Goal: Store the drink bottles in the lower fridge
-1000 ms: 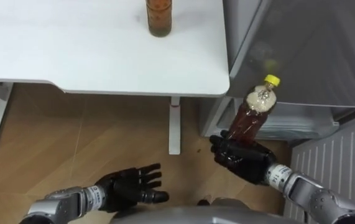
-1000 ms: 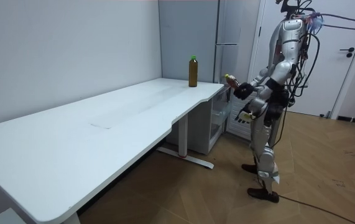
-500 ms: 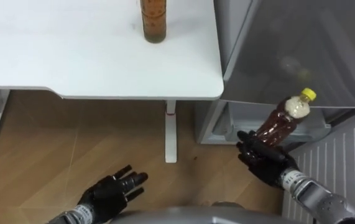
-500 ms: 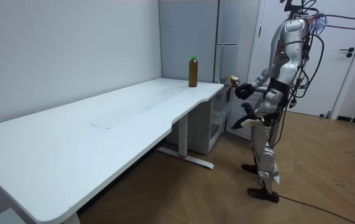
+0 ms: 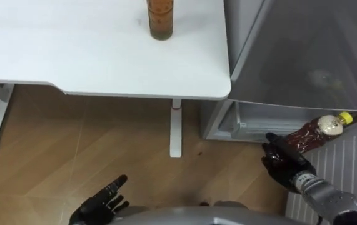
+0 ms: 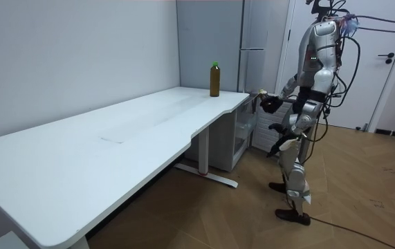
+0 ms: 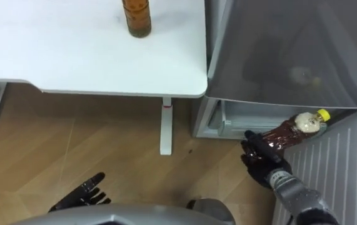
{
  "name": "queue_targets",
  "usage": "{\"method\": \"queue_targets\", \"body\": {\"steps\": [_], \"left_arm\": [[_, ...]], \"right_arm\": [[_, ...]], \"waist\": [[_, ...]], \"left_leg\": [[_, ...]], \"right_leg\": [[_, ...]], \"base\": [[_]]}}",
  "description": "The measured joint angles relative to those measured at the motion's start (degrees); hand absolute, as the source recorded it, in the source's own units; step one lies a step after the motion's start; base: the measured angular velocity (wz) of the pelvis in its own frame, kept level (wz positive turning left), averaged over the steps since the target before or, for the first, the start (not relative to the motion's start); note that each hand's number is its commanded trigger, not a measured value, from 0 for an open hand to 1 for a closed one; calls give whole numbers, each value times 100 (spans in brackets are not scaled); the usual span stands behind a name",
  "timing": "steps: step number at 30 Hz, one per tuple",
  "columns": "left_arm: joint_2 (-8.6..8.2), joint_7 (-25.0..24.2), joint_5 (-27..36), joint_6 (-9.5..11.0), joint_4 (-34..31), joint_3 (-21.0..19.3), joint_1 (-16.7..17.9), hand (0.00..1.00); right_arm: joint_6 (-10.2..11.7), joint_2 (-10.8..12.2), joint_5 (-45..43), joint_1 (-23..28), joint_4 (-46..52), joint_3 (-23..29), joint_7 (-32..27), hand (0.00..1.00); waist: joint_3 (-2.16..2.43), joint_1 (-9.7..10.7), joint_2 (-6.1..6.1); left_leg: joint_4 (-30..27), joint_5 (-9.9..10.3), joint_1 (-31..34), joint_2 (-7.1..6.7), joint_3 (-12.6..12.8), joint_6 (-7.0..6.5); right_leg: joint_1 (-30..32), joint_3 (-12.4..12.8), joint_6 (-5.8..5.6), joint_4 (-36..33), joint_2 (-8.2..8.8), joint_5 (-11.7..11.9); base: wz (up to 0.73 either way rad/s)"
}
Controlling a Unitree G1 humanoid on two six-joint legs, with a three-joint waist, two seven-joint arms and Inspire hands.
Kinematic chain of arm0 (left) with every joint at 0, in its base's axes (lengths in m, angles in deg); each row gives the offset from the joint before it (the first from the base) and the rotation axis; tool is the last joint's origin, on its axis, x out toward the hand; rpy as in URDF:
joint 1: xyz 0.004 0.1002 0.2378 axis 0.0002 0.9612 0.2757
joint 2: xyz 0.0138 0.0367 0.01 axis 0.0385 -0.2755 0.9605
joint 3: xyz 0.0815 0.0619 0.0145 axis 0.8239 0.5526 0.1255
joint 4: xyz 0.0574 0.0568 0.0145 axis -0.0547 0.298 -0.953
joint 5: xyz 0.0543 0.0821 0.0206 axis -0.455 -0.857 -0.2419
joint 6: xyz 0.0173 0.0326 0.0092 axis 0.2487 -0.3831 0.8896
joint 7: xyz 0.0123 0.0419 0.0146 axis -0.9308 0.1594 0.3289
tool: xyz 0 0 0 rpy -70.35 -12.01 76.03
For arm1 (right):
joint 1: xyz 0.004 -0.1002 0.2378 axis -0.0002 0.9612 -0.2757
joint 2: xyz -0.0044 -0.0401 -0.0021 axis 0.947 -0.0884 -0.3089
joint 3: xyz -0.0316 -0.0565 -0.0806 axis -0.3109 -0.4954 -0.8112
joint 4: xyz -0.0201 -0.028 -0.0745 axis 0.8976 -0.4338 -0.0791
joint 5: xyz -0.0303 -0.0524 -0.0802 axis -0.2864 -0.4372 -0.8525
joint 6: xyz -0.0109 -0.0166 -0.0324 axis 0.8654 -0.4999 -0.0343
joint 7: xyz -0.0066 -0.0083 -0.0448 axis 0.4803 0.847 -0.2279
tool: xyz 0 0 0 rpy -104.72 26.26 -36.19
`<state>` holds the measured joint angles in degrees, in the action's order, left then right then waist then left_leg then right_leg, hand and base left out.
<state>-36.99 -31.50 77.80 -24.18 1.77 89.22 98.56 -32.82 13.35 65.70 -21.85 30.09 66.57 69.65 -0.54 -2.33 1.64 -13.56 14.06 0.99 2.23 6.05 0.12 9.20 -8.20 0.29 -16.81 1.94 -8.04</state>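
At the lower right of the frame, grips in the right robot hand [image 5: 284, 164] a brown plastic drink bottle with a yellow cap [image 5: 312, 132], fingers curled round its lower end. Holds it tilted far over, cap toward the right, before the open lower compartment of the grey fridge [image 5: 303, 56]. Hangs the left robot hand [image 5: 103, 201] at lower left, fingers straight, holding nothing. Faces the white bench [image 5: 103, 56], a second amber bottle [image 5: 160, 19] upright at top centre.

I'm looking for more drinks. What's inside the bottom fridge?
The right hand holds a yellow-capped bottle at the lower fridge opening. The grey upper fridge covers the inside, so its contents can't be seen.
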Motion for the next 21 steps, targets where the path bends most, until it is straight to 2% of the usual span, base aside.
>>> {"method": "queue_targets", "body": {"steps": [4, 8, 10, 11, 12, 13, 16, 18, 20, 21], "left_arm": [[-35, 341, 216, -19, 237, -54, -334, 0], [-246, 712, 312, -13, 561, -72, -946, 0], [-331, 848, 523, 4, 663, -65, -1101, 0], [-346, 919, 561, 22, 772, -73, -1212, 0], [-345, 966, 560, 27, 808, -73, -1297, 0], [-348, 1071, 565, 45, 841, -62, -1457, 0], [-420, 1307, 788, 133, 899, -20, -1755, 0], [-420, 1403, 970, 169, 951, 75, -1885, 0], [-461, 1579, 971, 295, 948, 236, -2125, 0], [-471, 1630, 970, 314, 948, 275, -2150, 0]], "right_arm": [[98, 160, 459, -604, -475, 76, -165, 100], [101, 250, 607, -1254, -1352, 78, -336, 100], [102, 311, 671, -1320, -1372, 82, -446, 100], [103, 351, 683, -1373, -1386, 96, -526, 100], [103, 364, 721, -1392, -1413, 105, -557, 100], [107, 371, 814, -1425, -1464, 109, -609, 100], [129, 371, 1011, -1687, -1670, 110, -747, 100], [131, 376, 1115, -1780, -1673, 110, -833, 100], [181, 360, 1098, -1927, -1633, 105, -985, 100], [195, 360, 1098, -1942, -1622, 106, -1030, 100]], "waist": [[-14, -83, 18], [-57, -130, 51], [-74, -153, 71], [-110, -180, 87], [-119, -185, 96], [-151, -219, 126], [-205, -301, 203], [-229, -360, 243], [-244, -346, 270], [-244, -354, 274]], "left_leg": [[-204, -3, 370, 2, -12, 6], [-492, -8, 883, -16, -157, 15], [-671, -6, 1116, -24, -157, 13], [-807, -4, 1290, -29, -197, 12], [-876, -4, 1387, -28, -217, 13], [-1055, -2, 1601, -28, -243, 14], [-1427, 13, 2187, -40, -232, 5], [-1640, 20, 2504, -67, -227, -3], [-1907, 69, 2994, -121, -269, -26], [-1969, 76, 3090, -128, -281, -20]], "right_leg": [[366, 7, 30, -200, 15, 17], [747, -137, 73, -350, 79, 42], [930, -141, 92, -452, 107, 54], [1037, -163, 109, -513, 125, 65], [1100, -189, 122, -536, 134, 73], [1252, -219, 133, -629, 158, 80], [1829, -188, 180, -932, 212, 110], [2159, -133, 194, -1115, 251, 110], [2628, -145, 125, -1429, 343, 21], [2715, -144, 132, -1479, 359, 24]], "base": [[-1], [19], [9], [9], [18], [18], [6], [0], [12], [16]]}}
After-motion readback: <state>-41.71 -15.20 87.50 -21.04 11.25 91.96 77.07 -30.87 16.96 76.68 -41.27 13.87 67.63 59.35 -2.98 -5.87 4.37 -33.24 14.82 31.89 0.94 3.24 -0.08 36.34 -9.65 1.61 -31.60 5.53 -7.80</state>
